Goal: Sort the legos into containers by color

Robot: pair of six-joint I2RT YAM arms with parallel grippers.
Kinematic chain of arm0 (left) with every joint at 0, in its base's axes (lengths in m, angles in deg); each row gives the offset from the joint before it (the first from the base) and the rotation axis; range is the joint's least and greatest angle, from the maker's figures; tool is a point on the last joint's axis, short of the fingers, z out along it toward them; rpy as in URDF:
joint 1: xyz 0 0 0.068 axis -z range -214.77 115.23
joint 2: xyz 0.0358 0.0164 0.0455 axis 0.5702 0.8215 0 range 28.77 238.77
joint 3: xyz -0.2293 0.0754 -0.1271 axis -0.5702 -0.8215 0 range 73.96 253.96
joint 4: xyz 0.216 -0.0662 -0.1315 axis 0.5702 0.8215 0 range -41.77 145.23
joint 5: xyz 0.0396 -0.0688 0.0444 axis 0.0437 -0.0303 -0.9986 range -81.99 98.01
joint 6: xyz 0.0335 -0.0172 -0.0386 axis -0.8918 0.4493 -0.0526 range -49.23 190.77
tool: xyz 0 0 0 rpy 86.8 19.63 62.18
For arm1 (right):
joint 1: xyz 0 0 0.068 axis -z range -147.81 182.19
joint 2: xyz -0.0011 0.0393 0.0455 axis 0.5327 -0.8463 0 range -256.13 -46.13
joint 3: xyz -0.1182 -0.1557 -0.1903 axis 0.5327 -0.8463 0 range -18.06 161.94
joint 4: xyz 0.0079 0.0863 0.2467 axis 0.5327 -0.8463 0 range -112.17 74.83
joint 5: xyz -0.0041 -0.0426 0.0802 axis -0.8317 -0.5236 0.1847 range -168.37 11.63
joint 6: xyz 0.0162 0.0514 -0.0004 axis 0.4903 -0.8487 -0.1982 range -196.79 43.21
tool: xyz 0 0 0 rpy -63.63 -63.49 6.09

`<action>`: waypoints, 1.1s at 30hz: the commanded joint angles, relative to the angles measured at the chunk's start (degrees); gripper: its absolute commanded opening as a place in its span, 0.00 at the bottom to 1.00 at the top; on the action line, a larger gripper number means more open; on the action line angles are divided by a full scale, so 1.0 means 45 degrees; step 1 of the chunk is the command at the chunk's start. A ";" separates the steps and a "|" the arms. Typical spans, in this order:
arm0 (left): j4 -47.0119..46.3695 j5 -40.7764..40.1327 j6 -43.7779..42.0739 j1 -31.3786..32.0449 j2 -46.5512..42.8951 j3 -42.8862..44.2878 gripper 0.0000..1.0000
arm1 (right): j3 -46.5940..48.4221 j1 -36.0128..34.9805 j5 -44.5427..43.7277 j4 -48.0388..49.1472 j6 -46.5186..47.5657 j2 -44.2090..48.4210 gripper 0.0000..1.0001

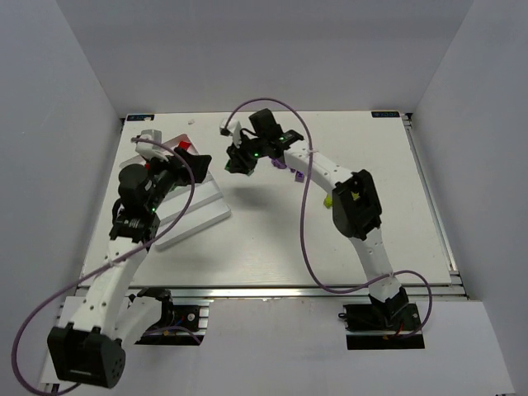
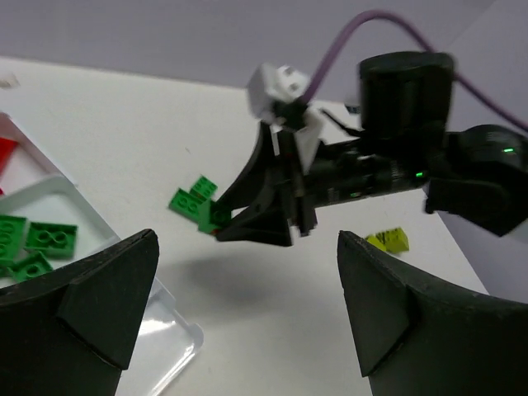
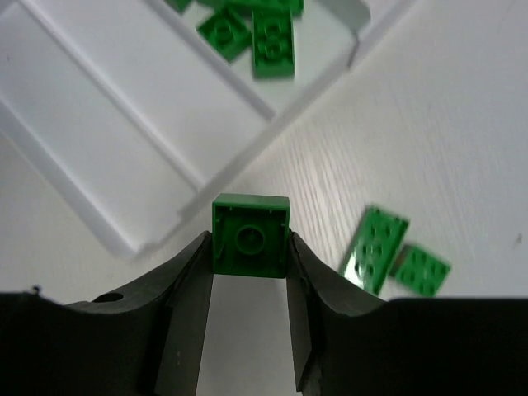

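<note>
My right gripper (image 3: 249,245) is shut on a square green lego (image 3: 250,234), held above the table just off the near corner of the white divided tray (image 3: 124,157). Two flat green legos (image 3: 375,247) lie on the table beside it. Several green legos (image 3: 272,37) rest in one tray compartment. The left wrist view shows the right gripper (image 2: 262,221) with that green lego (image 2: 216,216) ahead of my left gripper (image 2: 247,305), which is open and empty, hovering by the tray corner (image 2: 169,346). A red lego (image 2: 4,153) shows in another compartment.
A yellow-green lego (image 2: 388,240) lies on the table to the right, and purple legos (image 1: 297,173) lie under the right arm. The tray (image 1: 202,216) sits at the left of the table. The right arm's purple cable (image 1: 307,223) loops over the middle.
</note>
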 commanded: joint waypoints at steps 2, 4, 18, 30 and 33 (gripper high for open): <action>0.0358 -0.1560 -0.0934 0.0037 -0.1605 -0.0403 0.98 | 0.3174 -0.0935 -0.0253 0.0111 0.0335 -0.1338 0.00; 0.0514 -0.1774 -0.1032 0.0018 -0.1859 -0.0482 0.98 | 0.3587 -0.1285 -0.0567 0.0598 0.0355 -0.1748 0.00; 0.0632 -0.1719 -0.1209 0.0018 -0.2114 -0.0501 0.98 | 0.4662 -0.2460 -0.3517 0.4877 -0.0310 -0.4053 0.02; 0.0457 -0.1678 -0.0896 -0.0022 -0.2134 -0.0657 0.98 | 0.5795 -0.2537 -0.3986 0.5933 -0.0153 -0.5441 0.60; 0.0379 -0.1541 -0.0877 -0.0021 -0.2056 -0.0657 0.98 | 0.5873 -0.2537 -0.4143 0.5874 -0.0172 -0.5539 0.75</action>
